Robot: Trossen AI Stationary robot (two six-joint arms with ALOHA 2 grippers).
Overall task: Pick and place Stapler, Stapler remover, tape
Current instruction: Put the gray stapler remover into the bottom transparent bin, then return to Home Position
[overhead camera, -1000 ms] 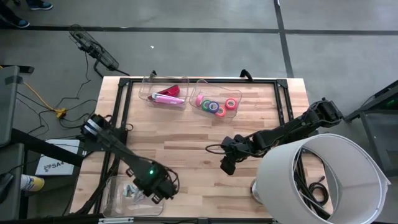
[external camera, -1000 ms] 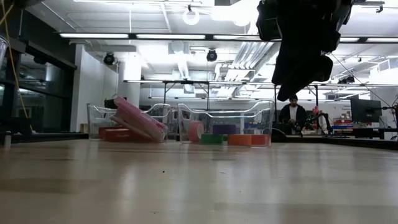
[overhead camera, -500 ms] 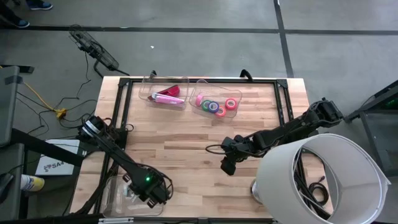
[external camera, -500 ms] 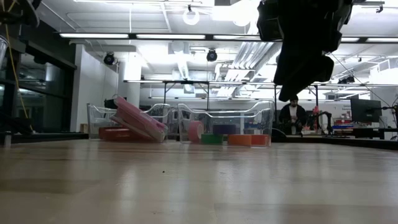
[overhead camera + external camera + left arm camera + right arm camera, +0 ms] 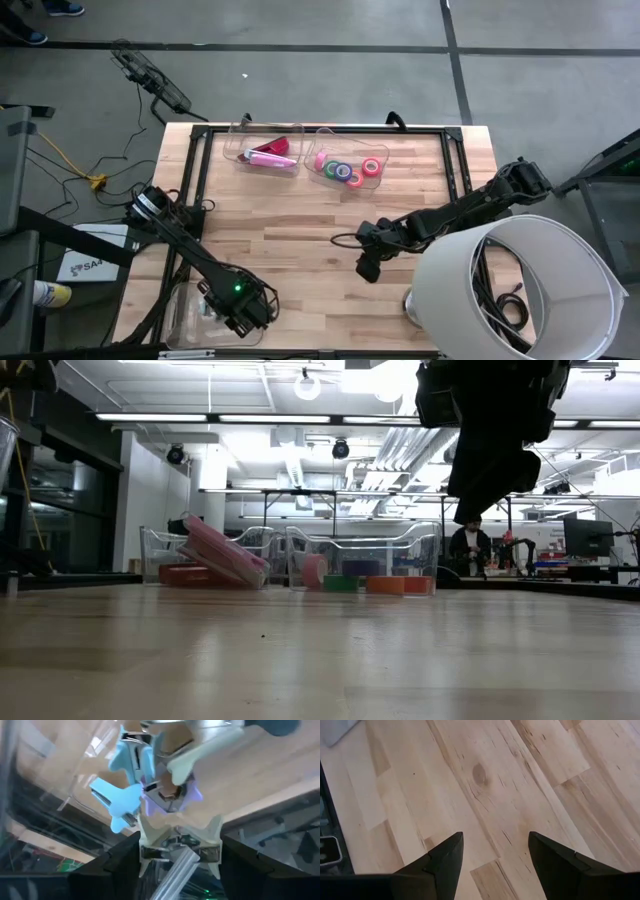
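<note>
The left gripper reaches down into a clear plastic bin at the near left corner of the bench. In the left wrist view its two dark fingers stand apart, and between and just ahead of them lies a heap of staple removers: a pale cream one nearest the gripper, a light blue one beside it, and a lilac piece showing from under the heap. The fingers do not clasp any of them, so the gripper reads as released over the pile.

The right gripper hangs above the bare middle of the bench, its fingers spread with only wood planks showing between them; it grasps nothing. In the low view it shows as a dark shape at the upper right.

At the far edge of the bench stand two more clear bins side by side. The left one holds a pink stapler, which leans tilted against something red. The right one holds the tape: small rolls in green, purple and red-pink lying close together.

A large white cylinder with cables inside stands off the near right corner of the bench. Far behind the bench, a person shows in the room.
</note>
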